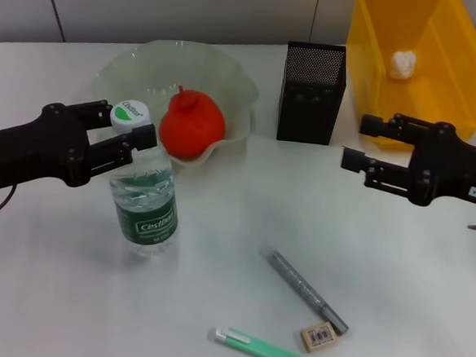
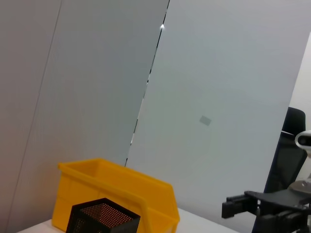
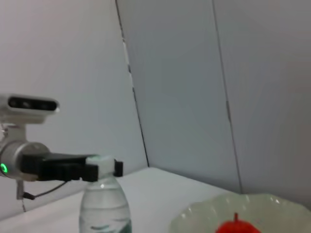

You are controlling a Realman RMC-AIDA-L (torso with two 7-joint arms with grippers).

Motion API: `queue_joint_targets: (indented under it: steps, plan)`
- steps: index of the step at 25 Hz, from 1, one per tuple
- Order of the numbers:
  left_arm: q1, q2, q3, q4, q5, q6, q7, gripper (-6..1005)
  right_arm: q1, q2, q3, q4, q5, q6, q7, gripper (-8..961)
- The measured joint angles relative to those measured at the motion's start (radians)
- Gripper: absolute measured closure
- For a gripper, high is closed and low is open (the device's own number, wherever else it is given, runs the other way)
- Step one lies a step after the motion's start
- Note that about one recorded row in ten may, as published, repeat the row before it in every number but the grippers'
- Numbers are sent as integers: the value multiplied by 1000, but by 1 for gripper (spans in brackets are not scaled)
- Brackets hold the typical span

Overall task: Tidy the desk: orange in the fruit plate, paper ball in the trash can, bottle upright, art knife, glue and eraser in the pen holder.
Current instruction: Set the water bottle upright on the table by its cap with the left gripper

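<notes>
Standing upright on the white bench [image 1: 244,203], the clear plastic water bottle with a green label [image 1: 144,196] has our left gripper [image 1: 127,134] at its white cap, fingers [image 1: 134,139] closed narrowly around the neck. Our right gripper [image 1: 363,142] hovers before the yellow plastic bin [image 1: 449,79], fingers spread and empty. The orange fruit [image 1: 193,125] sits in the translucent wavy plate [image 1: 228,80]; the crumpled white paper ball [image 1: 403,64] lies in the bin.

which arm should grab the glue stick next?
Probably right. The right pincer is free and nearer the glue stick; the left pincer is around the upright bottle neck.
</notes>
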Motion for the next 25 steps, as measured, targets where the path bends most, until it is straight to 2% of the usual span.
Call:
queue_joint_targets:
  steps: [14, 25]
  plan:
    - [9, -23, 4, -12, 0, -5, 119, 547, 6, -2, 28, 53, -32, 11, -10, 288]
    - [14, -27, 0, -91, -7, -13, 237, 547, -1, -3, 31, 53, -42, 11, -11, 288]
